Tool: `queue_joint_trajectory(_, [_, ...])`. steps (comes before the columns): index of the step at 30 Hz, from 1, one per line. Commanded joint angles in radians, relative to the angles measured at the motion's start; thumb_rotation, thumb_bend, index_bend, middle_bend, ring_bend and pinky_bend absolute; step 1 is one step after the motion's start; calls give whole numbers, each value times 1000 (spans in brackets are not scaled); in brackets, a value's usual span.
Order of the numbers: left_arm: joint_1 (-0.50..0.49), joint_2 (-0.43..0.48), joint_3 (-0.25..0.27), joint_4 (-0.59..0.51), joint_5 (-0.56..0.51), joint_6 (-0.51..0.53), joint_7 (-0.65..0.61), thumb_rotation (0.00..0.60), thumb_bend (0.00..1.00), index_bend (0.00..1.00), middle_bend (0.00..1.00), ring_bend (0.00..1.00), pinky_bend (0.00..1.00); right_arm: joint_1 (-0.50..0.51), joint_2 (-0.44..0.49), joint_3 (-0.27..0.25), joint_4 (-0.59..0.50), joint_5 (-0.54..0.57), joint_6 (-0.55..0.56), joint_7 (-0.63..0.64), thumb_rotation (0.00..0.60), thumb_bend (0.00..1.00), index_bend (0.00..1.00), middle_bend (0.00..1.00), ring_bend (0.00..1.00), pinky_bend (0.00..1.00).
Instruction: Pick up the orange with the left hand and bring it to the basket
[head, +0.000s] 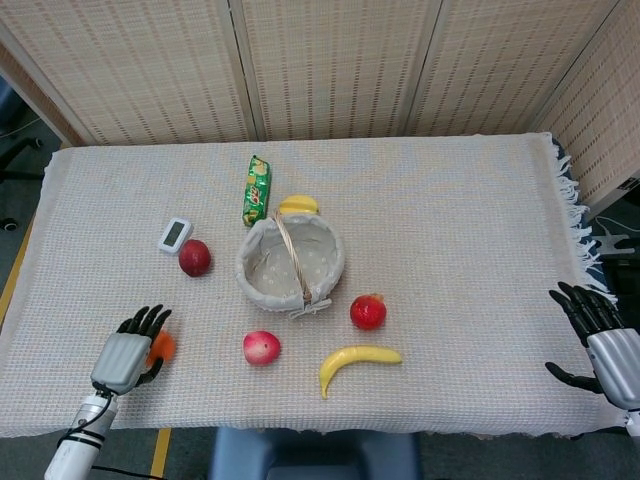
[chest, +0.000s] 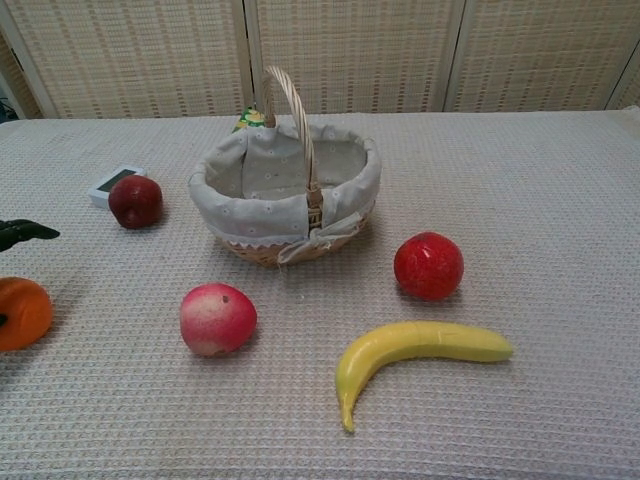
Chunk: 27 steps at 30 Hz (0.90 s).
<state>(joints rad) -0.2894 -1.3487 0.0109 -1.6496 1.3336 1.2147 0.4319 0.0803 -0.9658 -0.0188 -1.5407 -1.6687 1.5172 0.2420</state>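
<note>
Left hand at the orange, grasp not yet sure; the carry to the basket was all still to do.

The left hand lay over the orange near the bench's front left corner, fingers reaching past its far side; whether they had closed on it or only cupped it I cannot tell. The orange seemed to sit on the cloth, well apart from the basket, so by my reading nothing of the lift or carry was done. The right hand hung spread and empty at the bench's right edge. In the head view the left hand hid only part of the orange; in the chest view the orange was cut by the left edge, and only a dark fingertip showed above it.
</note>
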Motion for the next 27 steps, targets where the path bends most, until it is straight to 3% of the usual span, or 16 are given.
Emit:
queue_joint_trajectory(1, [9,12,20,-17,17,4,2,600,360,0,0,0,195,0,0,0,0,0,1,2,600,47,0,0,0,82])
queue_joint_trajectory(8, [16,18,44,-22,18,-15,-12,600,360,0,0,0,195,0,1,0,1,-1,4,5,600,48,0,0,0,83])
queue_joint_trajectory(20, [-4,-56,8,72,-35,-38,10,600,361,0,0,12,194,2,0,-1,-1,0,-1,1,600,47,0,0,0,83])
queue_joint_trajectory(23, [7,-101,-7,127,-3,33,40,600,361,0,8,166,231,2,0,-1,0,0,1,2,600,47,0,0,0,83])
queue_joint_trajectory(25, [18,-142,-20,175,31,98,52,600,363,7,68,297,329,1,0,-2,0,0,1,4,600,47,0,0,0,83])
queue_joint_trajectory(27, [29,-174,-29,217,61,152,46,600,375,84,201,431,451,1,1,-2,0,-2,3,4,600,47,0,0,0,83])
